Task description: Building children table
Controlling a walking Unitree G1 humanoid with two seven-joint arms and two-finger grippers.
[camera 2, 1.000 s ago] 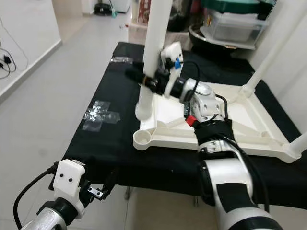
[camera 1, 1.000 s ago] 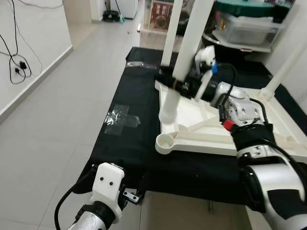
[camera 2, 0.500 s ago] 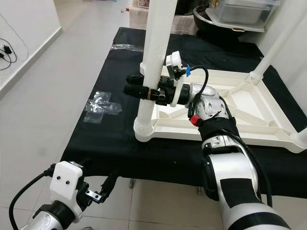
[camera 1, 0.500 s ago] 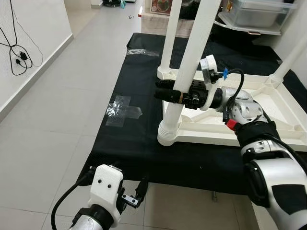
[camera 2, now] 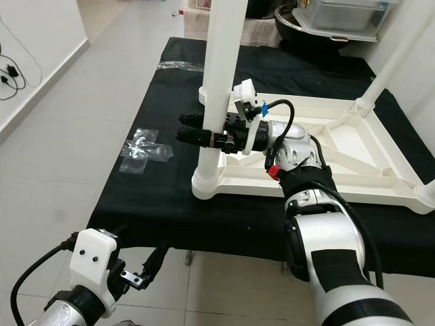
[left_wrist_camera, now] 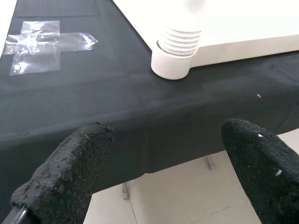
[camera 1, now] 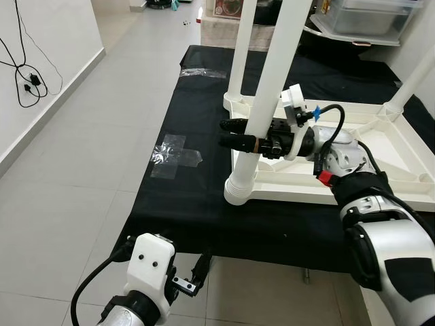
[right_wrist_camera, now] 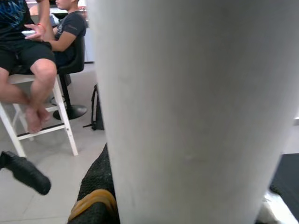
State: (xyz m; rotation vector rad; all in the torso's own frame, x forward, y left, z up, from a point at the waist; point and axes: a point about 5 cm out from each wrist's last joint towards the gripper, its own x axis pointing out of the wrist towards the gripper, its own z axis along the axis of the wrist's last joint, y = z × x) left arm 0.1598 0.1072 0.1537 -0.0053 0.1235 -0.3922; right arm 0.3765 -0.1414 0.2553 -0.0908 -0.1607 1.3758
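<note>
The pale tiled floor (camera 1: 81, 156) runs along the robot's left to a white wall (camera 1: 41, 41) with black cables (camera 1: 27, 75) hanging on it; storage clutter and a clear bin (camera 1: 370, 17) sit at the far end; in the right wrist view people sit on stools across the room.

A long work surface under a black cloth (camera 1: 183, 197) takes up the middle; a cross of clear tape (camera 1: 175, 155) is stuck to the cloth, well clear of the work.

On the cloth lies the white tabletop (camera 2: 353, 159), upside down, ribs showing; other legs already stand up from its corners.

The near-corner leg (camera 2: 216, 95) stands upright with its threaded foot in the corner socket (camera 1: 238, 192); the threads show above the rim, so I would judge it not fully home.

The right gripper (camera 1: 239, 133) is clenched around that leg partway up, black fingers either side; the left gripper (left_wrist_camera: 159, 163) hovers just off the cloth's near edge, fingers spread wide, holding nothing.

From here the risk looks to be cross-threading; if the leg leans while being turned, it may jam or sit crooked; a sideways push could also slide the tabletop on the smooth cloth, since nothing steadies it.
</note>
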